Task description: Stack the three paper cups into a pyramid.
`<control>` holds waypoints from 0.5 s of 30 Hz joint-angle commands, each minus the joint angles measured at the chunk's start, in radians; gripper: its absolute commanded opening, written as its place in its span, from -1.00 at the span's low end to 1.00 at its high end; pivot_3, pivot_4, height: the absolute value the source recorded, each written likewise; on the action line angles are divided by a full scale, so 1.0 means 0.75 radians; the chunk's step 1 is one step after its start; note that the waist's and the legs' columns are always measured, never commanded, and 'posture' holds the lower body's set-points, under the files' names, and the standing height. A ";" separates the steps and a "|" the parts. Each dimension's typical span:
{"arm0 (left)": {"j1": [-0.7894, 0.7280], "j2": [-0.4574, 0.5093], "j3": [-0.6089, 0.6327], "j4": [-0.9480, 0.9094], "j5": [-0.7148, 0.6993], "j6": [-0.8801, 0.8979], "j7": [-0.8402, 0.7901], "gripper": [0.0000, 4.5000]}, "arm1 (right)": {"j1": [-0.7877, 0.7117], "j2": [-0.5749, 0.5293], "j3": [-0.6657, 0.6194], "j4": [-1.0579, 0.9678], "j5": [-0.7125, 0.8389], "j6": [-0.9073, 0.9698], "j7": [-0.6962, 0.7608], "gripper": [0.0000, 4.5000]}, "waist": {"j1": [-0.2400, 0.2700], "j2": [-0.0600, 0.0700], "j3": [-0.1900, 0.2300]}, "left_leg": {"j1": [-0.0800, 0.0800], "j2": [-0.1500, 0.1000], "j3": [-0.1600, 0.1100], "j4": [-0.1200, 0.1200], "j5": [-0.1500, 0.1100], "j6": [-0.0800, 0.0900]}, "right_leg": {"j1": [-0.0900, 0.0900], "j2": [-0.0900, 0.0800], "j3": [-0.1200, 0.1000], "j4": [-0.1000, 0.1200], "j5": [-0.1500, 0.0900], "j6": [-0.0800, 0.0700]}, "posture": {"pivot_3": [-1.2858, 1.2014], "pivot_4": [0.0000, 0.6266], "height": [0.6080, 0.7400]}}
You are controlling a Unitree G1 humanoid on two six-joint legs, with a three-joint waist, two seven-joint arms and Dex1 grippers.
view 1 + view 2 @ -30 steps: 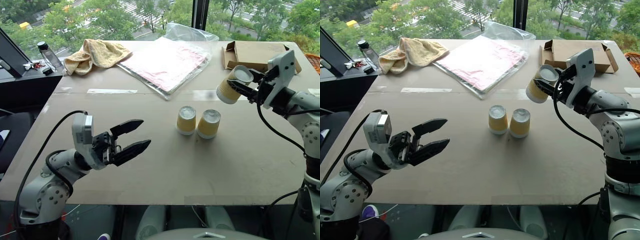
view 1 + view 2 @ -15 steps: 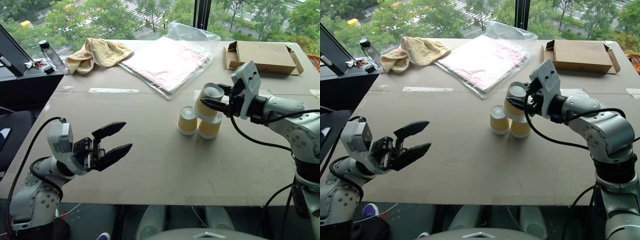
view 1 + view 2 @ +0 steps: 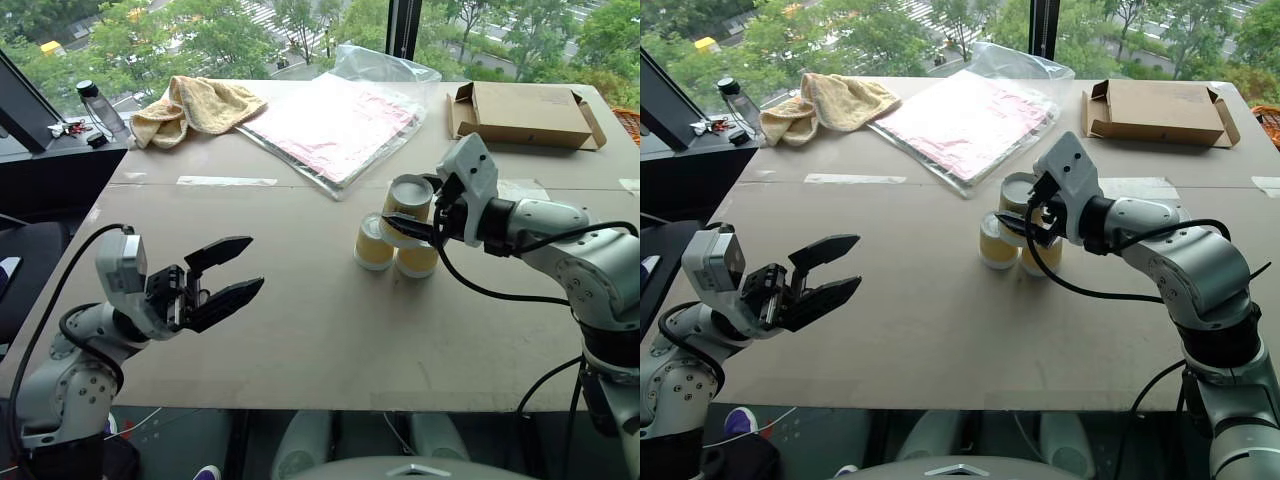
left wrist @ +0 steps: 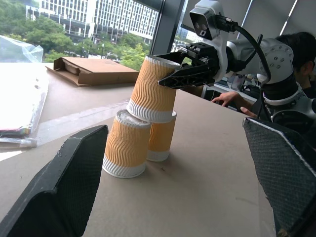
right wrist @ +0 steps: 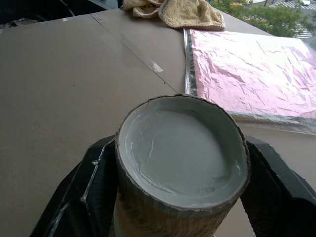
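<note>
**Top cup tilted on its base pair**

Between the right gripper [image 4: 190, 74]'s fingers, the top cup [image 4: 152, 89] leans on the two base cups [image 4: 138, 143], inverted. That gripper has not yet released it. Withdrawing could drag it off. Farther off, the left gripper [image 3: 228, 280] hangs open, empty.

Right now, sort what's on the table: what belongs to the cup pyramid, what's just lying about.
For the job: top cup, tilted on the two base cups; right tool around it.

Lying about: towel, pink plastic-wrapped sheet, cardboard box, bottle.
</note>
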 commanded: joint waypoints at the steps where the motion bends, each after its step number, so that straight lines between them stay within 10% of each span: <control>1: -0.033 0.012 0.010 -0.048 -0.038 0.021 0.025 1.00 | 0.003 -0.020 -0.031 -0.055 -0.029 -0.041 0.003 0.95 | 0.000 0.000 0.000 | 0.000 0.000 0.000 0.000 0.000 0.000 | 0.000 0.000 0.000 0.000 0.000 0.000 | 0.03 -0.52 1.00; 15: -0.196 -0.030 -0.160 0.014 0.013 0.090 0.075 1.00 | 0.336 -0.093 -0.507 -0.284 0.163 -0.282 0.164 0.95 | 0.004 0.000 0.000 | 0.000 0.000 -0.001 0.000 0.000 0.001 | 0.001 0.000 -0.001 0.001 0.000 0.000 | 0.03 -0.52 1.00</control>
